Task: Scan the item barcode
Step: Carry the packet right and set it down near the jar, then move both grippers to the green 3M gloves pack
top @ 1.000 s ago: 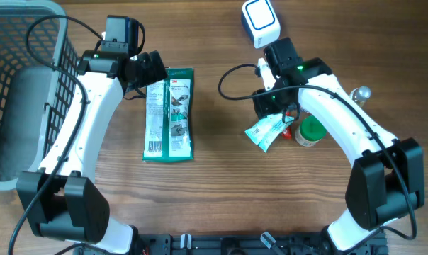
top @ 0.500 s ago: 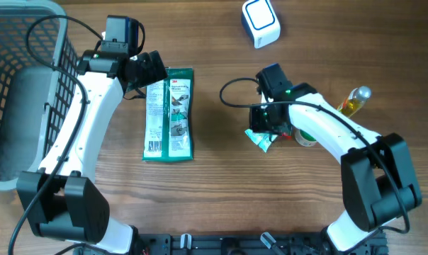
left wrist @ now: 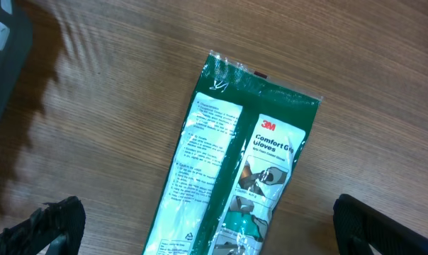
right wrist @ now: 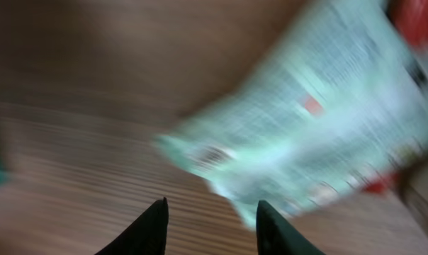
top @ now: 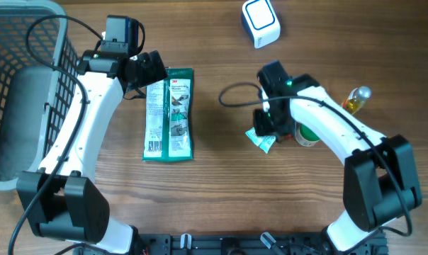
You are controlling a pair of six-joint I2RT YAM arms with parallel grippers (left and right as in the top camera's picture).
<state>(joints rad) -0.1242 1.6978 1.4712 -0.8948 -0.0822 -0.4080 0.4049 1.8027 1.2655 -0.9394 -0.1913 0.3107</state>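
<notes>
Scanning yet to start: right gripper (right wrist: 212, 225), parted and empty, above packet (top: 262, 139), scanner (top: 261, 23) well apart; left gripper (left wrist: 214, 230) wide open.

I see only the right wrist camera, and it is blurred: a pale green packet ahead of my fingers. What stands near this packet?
Observer: Overhead, a jar with a green lid stands beside the pale green packet. Whether they touch, I cannot tell.
Operator: Where is the scanner?
Observer: A white device with a blue face lies alone near the top edge of the overhead picture, away from the packet.
Operator: What about the left side?
Observer: The left fingers are wide open over a green 3M gloves pack, which lies flat on the wood.
</notes>
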